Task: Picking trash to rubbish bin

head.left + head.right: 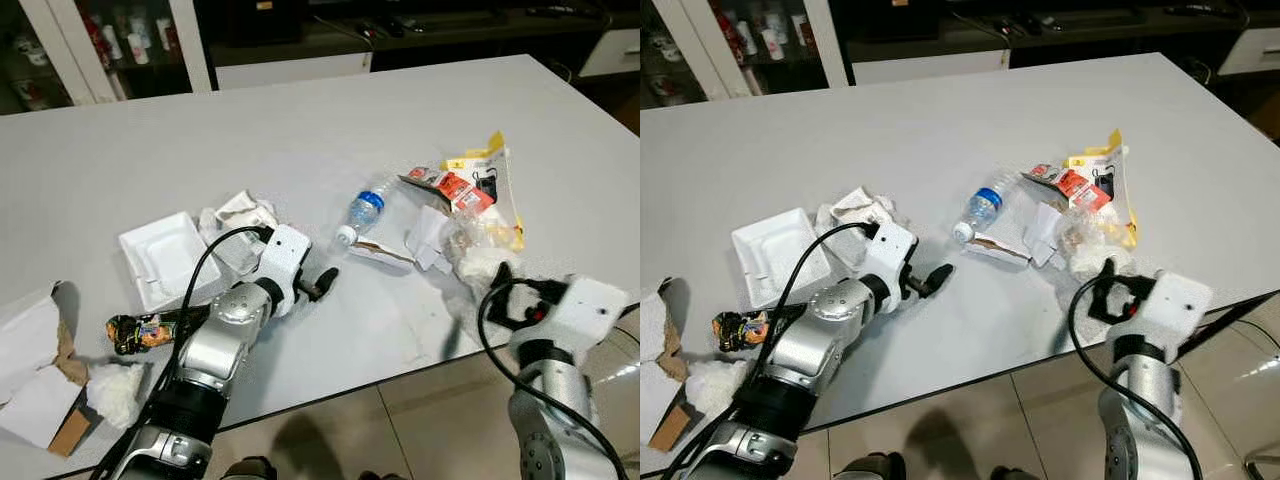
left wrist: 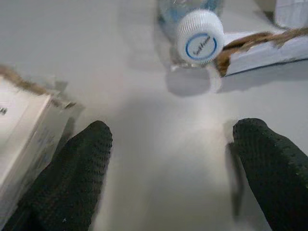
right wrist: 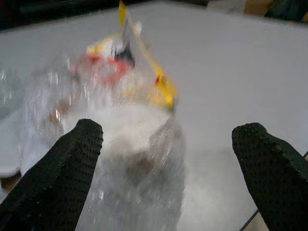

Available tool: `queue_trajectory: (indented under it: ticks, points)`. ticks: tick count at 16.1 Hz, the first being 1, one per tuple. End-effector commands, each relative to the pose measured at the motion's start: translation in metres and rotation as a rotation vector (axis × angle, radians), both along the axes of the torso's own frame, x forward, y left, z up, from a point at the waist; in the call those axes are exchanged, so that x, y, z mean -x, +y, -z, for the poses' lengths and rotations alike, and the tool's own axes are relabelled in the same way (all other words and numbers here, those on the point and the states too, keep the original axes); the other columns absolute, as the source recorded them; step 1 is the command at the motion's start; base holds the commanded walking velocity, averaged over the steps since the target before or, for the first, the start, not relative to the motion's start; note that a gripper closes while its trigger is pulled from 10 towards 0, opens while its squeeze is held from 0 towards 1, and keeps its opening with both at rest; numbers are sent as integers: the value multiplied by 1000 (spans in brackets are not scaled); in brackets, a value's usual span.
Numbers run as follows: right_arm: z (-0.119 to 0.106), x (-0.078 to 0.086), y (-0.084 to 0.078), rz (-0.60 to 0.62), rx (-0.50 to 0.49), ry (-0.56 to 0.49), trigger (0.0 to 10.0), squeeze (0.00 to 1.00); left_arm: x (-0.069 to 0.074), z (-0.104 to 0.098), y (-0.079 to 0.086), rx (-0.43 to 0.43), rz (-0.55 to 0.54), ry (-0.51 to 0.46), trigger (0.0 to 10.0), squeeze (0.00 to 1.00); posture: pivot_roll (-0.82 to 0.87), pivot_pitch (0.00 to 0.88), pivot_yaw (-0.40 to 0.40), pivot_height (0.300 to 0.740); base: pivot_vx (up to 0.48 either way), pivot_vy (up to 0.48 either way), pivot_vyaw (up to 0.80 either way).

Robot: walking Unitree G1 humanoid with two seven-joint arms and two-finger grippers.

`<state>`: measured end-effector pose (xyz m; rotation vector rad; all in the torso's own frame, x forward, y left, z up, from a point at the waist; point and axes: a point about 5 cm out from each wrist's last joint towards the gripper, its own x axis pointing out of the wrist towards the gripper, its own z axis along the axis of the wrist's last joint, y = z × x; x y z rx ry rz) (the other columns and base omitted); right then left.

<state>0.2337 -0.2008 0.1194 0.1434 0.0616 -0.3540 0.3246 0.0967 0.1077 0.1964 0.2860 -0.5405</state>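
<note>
Trash lies scattered on a white table (image 1: pixel 300 110). A clear plastic bottle (image 1: pixel 362 212) with a blue label lies on its side at mid-table, white cap (image 2: pixel 199 36) toward me. My left gripper (image 1: pixel 322 282) hovers low over the table just short of that cap, open and empty (image 2: pixel 171 144). To the right lies a crumpled clear bag with yellow and red wrappers (image 1: pixel 478 195). My right gripper (image 1: pixel 505 280) sits at the table's front edge, open, facing that bag (image 3: pixel 130 144). A torn white card (image 1: pixel 380 252) lies beside the bottle.
A white foam tray (image 1: pixel 160 255) and crumpled paper (image 1: pixel 245 215) lie beside my left arm. A colourful snack wrapper (image 1: pixel 140 330), a tissue wad (image 1: pixel 115 390) and a torn cardboard box (image 1: pixel 35 370) lie at the front left. Tiled floor (image 1: pixel 420 420) is below the table's edge.
</note>
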Motion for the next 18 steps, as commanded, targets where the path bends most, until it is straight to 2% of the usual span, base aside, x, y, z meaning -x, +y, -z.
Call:
queue_trajectory:
  ticks: [1,3,4,7,10,18]
  points:
    - [11,-2,3,-31,-32,58,10000,0,1,-2,2,-9,-8,-4,10000,0,211,144,-20,740,0,0,0]
    - [16,-6,4,-79,-32,76,10000,0,2,-2,4,-10,-12,0,10000,0,218,146,-18,740,0,0,0]
    - [16,-8,-1,-80,10,79,10000,0,2,-1,5,-11,-13,1,10000,0,218,146,-18,740,0,0,0]
    - [17,-15,-11,-76,33,89,10000,0,2,-2,5,-12,-15,3,10000,0,224,145,-16,740,0,0,0]
    - [17,-24,-24,-46,106,85,10000,0,3,-2,5,-14,-14,5,10000,0,227,144,-14,740,0,0,0]
    - [32,-41,-23,-115,90,90,10000,0,6,1,6,-19,-11,22,10000,0,230,153,-13,740,0,0,0]
